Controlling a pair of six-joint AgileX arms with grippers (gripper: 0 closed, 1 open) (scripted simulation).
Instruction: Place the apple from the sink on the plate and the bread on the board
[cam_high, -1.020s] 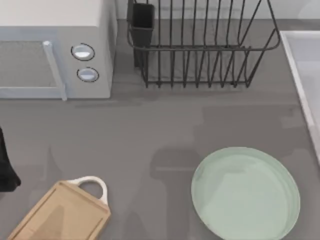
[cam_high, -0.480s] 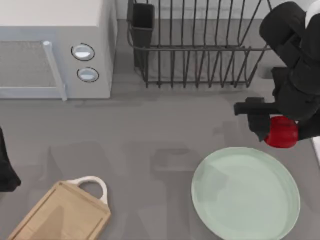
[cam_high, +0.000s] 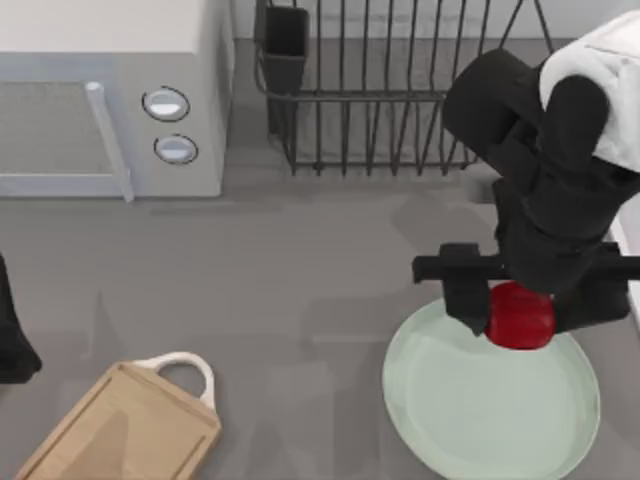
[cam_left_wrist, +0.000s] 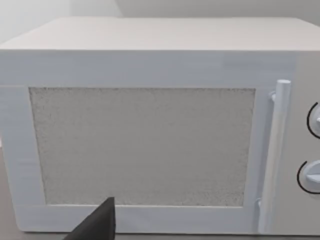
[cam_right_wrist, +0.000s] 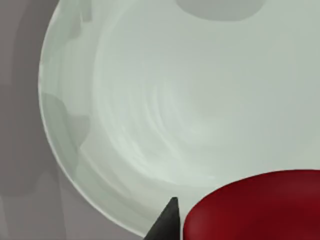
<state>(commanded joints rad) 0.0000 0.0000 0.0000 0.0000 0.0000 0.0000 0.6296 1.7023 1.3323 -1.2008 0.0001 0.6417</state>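
My right gripper (cam_high: 520, 310) is shut on the red apple (cam_high: 520, 316) and holds it above the far rim of the mint-green plate (cam_high: 480, 410) at the front right. The right wrist view looks down into the plate (cam_right_wrist: 165, 100), with the apple (cam_right_wrist: 255, 207) bulging in beside a dark fingertip (cam_right_wrist: 167, 222). The tan board (cam_high: 125, 430) with its white loop handle lies at the front left. A strip of the sink's pale rim (cam_high: 630, 260) shows at the right edge, behind the arm. The bread is out of view. My left arm is parked at the left edge (cam_high: 12, 340).
A white microwave (cam_high: 110, 100) stands at the back left, and the left wrist view faces its door (cam_left_wrist: 145, 145). A black wire dish rack (cam_high: 400, 90) stands at the back middle. Grey countertop lies open between board and plate.
My right arm came in from the right with the apple in its gripper and moved forward and left, from beside the sink to over the plate's far rim.
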